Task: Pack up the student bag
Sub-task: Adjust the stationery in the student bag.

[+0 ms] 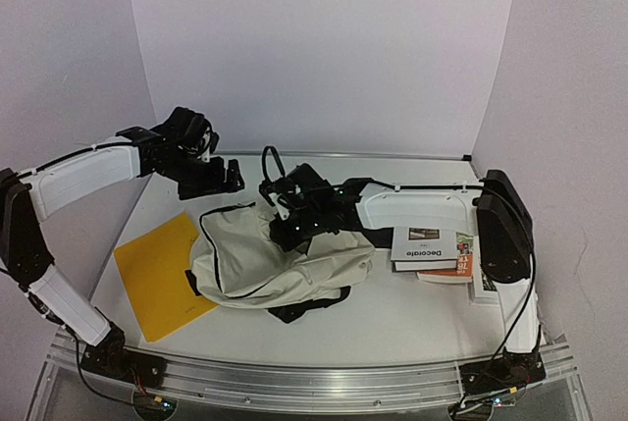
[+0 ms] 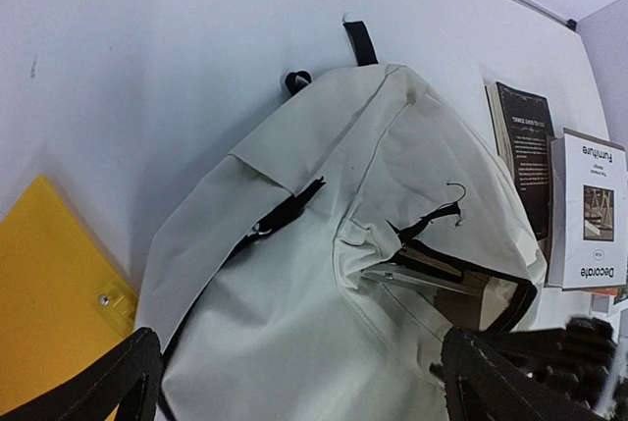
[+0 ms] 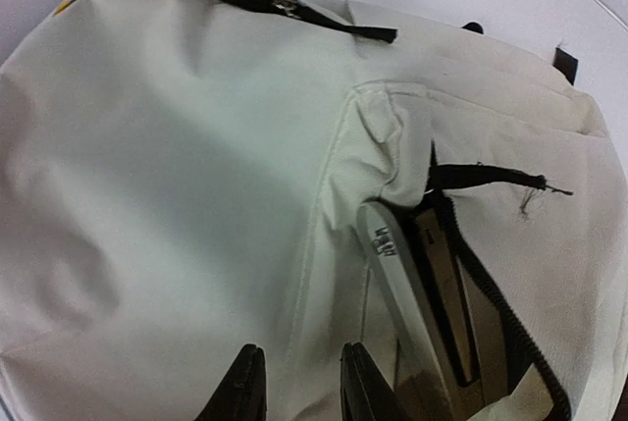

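**Two arms at the open mouth of the bag: loading step, partly done**

The student bag [image 1: 280, 259], a cream backpack with black zipper trim, lies on its side at the middle of the table [image 1: 392, 328]. Its unzipped mouth [image 3: 491, 284] faces up. A yellow folder [image 1: 162, 274] lies flat just to the left of the bag. A stack of books [image 1: 437, 254], topped by one titled "Decorate", sits just to the right of it. A pale flat slab with a printed edge [image 3: 388, 254], probably a book or notebook, shows inside the mouth, so at least one item appears packed.

The left gripper [image 1: 232, 176] hangs above the far-left end of the bag, jaws spread wide and empty. The right gripper [image 1: 287, 228] reaches across from the right and sits low over the bag's upper panel, beside the mouth. Its jaws are narrow, a slim gap between the fingertips [image 3: 245, 382]. Whether they pinch any fabric cannot be told.

The step in hand looks like managing the mouth between insertions. The next move likely calls for one gripper to lift one lip of the mouth. The other would then fetch a book from the stack, or the folder, and slide it in flat beside the slab. The slack fabric and the loose zipper tape [image 3: 491, 178] could snag an entering corner.
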You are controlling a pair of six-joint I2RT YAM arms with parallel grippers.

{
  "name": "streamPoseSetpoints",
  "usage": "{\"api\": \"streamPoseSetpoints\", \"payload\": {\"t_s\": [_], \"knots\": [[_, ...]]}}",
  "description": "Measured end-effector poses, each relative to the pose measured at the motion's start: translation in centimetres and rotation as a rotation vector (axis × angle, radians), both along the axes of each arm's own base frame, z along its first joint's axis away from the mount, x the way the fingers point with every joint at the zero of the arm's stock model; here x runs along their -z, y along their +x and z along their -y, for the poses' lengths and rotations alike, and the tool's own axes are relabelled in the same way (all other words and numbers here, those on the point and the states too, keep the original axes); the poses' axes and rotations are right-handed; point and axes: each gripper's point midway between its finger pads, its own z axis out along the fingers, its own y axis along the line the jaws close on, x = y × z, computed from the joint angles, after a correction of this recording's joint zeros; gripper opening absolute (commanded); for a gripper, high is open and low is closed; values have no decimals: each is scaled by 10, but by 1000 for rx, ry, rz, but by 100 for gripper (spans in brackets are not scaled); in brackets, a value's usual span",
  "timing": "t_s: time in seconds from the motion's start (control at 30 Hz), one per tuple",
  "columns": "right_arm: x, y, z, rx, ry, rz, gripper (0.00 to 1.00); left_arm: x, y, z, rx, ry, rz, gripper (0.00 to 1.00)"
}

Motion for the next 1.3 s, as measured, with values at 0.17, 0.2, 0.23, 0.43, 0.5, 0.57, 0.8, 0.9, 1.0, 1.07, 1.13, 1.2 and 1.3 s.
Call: {"api": "streamPoseSetpoints", "payload": {"t_s": [0.17, 0.2, 0.23, 0.43, 0.5, 0.57, 0.8, 0.9, 1.0, 1.07, 1.13, 1.2, 1.3], "knots": [[16, 16, 9, 64, -88, 35, 32, -12, -24, -25, -51, 18, 14, 100], [19, 19, 10, 74, -101, 41, 33, -9, -30, -29, -58, 21, 1, 100], [21, 21, 12, 83, -114, 47, 34, -6, -35, -33, -66, 25, -13, 100], [30, 34, 13, 115, -154, 68, 35, 35, -59, -50, -118, 40, -136, 100], [33, 37, 13, 119, -162, 72, 35, 49, -67, -54, -130, 39, -182, 100], [37, 39, 12, 124, -170, 76, 34, 57, -72, -57, -144, 32, -209, 97], [53, 44, 12, 134, -204, 84, 29, 67, -74, -52, -153, -33, -229, 74], [56, 48, 13, 147, -216, 98, 19, 70, -73, -48, -151, -65, -228, 50], [56, 52, 17, 168, -231, 118, 11, 69, -68, -44, -148, -92, -214, 28], [55, 54, 19, 178, -237, 130, 5, 68, -63, -42, -150, -108, -202, 16], [54, 56, 20, 186, -243, 140, 3, 69, -60, -42, -157, -116, -193, 8], [54, 57, 21, 193, -243, 142, 0, 68, -59, -43, -163, -119, -187, 2], [54, 60, 23, 208, -233, 136, 0, 66, -56, -45, -171, -120, -175, 0]]}}
